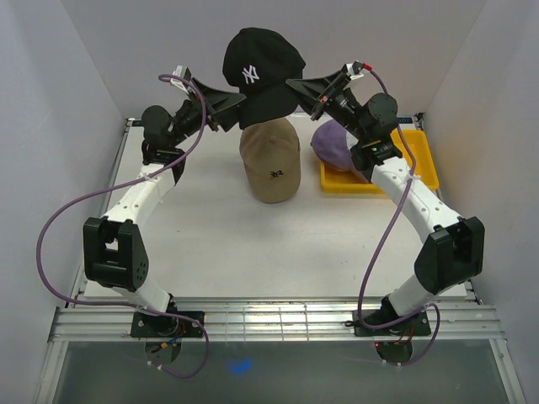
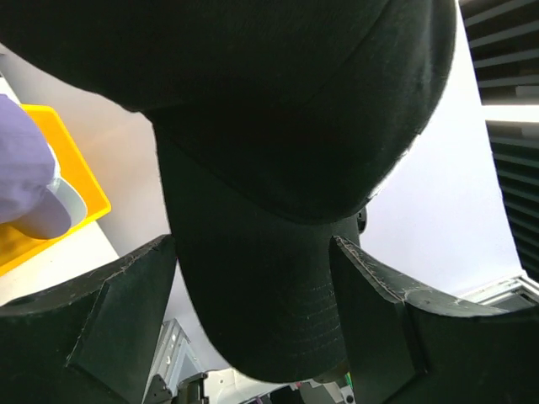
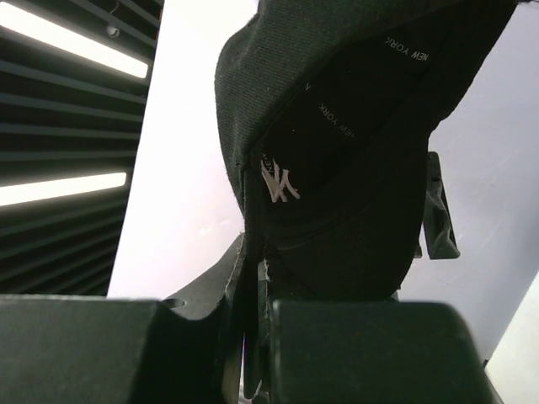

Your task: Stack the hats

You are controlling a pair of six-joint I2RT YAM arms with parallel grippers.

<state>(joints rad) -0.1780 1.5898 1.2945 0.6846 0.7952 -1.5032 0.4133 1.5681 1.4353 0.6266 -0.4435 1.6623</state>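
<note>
Hanging high above the table [image 1: 253,244], the black hat [image 1: 261,71] is up in the air between the two arms. The right gripper [image 1: 292,82] is pinched tight on the edge of the black hat. In the right wrist view, the cloth goes down into the thin crack between its two fingers [image 3: 210,299].

The left gripper [image 1: 239,99] has its fingers [image 2: 126,295] spread wide apart. The hat's brim hangs down between them. I cannot tell if the brim rubs against the fingers or just sits in the gap.

Under the black hat, a tan hat [image 1: 269,160] lies on the table. A purple hat [image 1: 333,145] sits to the right of it, in the yellow tray [image 1: 421,160], just beside the right arm.
</note>
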